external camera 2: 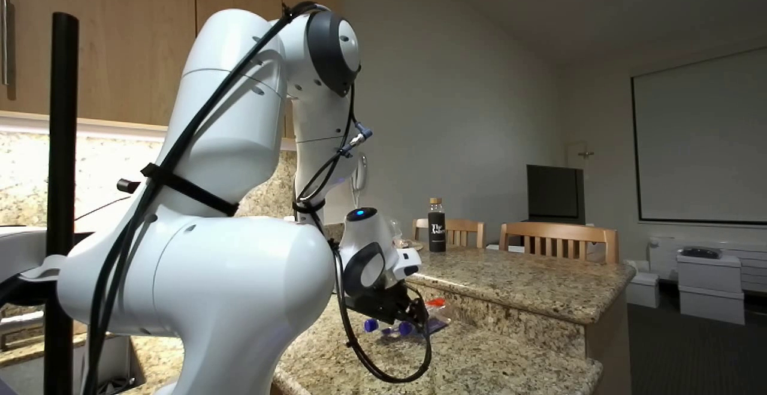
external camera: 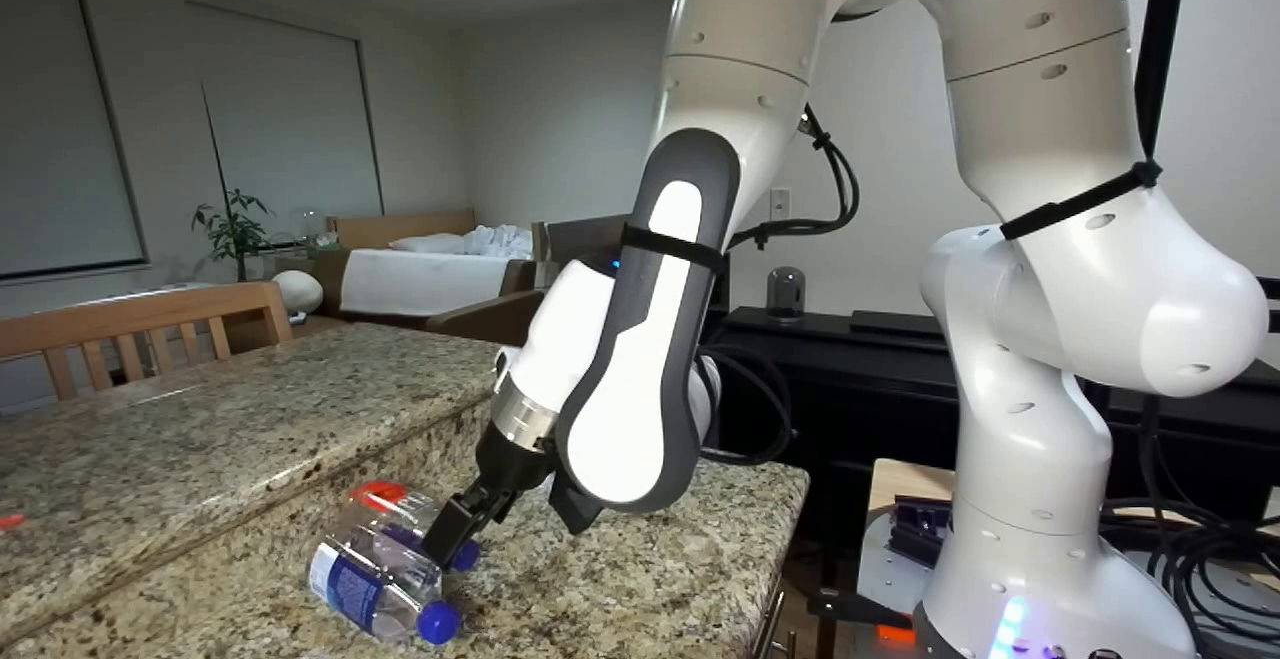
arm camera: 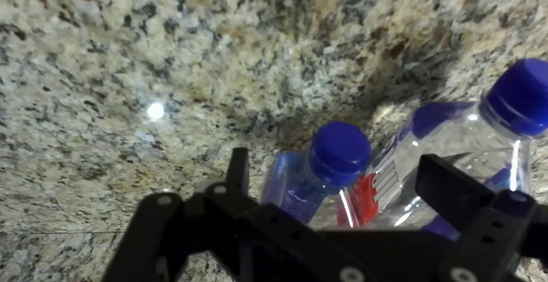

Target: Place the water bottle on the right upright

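Down on its side on the granite counter (arm camera: 128, 59), the water bottle (arm camera: 314, 183) shows right in the gap of the gripper (arm camera: 335, 162)! The jaws are spread wide apart: in the wrist view one of the fingers (arm camera: 238, 173) stands out to the left of the bottle with stone showing between, and its partner crosses in front of the neighbour, a stouter bottle (arm camera: 454, 136) on the right. Is that partner touching plastic? Can't tell from here. In both exterior views the gripper is low, tips right down at the bottles, and the pair lies near the foot of the raised ledge (external camera: 250, 389), caps on the side away from it.

Now the look of it: slim, clear plastic, a deep blue cap (arm camera: 340, 149), blue tinting the body just below, the base end hidden by the gripper in the wrist view. A red patch (arm camera: 364, 200) glows beside it, and which bottle wears that, I can't call. The stouter bottle turns its label (external camera: 350, 589) out in an exterior view, blue with a white end.

And the count! Two clear bottles, two blue caps, two fingers, one arm (external camera 2: 251, 113). Up on the ledge, one dark bottle (external camera 2: 437, 233) with white lettering. Past that, two wooden chairs (external camera 2: 557, 232) in an exterior view, and one green plant (external camera: 235, 231) in the background.
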Action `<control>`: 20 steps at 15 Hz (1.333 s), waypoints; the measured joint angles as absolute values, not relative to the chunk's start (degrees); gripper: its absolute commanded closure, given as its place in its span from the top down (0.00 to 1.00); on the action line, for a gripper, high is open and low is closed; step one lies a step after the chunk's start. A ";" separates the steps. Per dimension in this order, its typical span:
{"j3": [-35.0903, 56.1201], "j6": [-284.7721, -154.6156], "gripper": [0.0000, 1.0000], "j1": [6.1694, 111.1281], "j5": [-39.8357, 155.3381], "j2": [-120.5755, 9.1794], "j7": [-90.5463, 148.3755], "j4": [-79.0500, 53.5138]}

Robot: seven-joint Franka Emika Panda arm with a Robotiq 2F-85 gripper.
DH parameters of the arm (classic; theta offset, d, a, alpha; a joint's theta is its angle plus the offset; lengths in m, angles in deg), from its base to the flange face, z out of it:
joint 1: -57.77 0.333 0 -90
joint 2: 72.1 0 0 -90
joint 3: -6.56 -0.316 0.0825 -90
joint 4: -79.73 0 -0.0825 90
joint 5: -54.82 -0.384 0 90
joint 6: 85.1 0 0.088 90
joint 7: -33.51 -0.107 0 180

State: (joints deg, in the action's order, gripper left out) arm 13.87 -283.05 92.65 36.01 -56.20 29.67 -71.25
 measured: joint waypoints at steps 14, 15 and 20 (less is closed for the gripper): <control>7.88 -283.10 0.04 84.11 36.57 -52.52 29.59 -69.64; 7.75 -283.10 0.02 83.97 36.60 -52.56 29.59 -69.60; 7.46 -283.05 0.36 83.86 36.61 -52.40 29.59 -69.41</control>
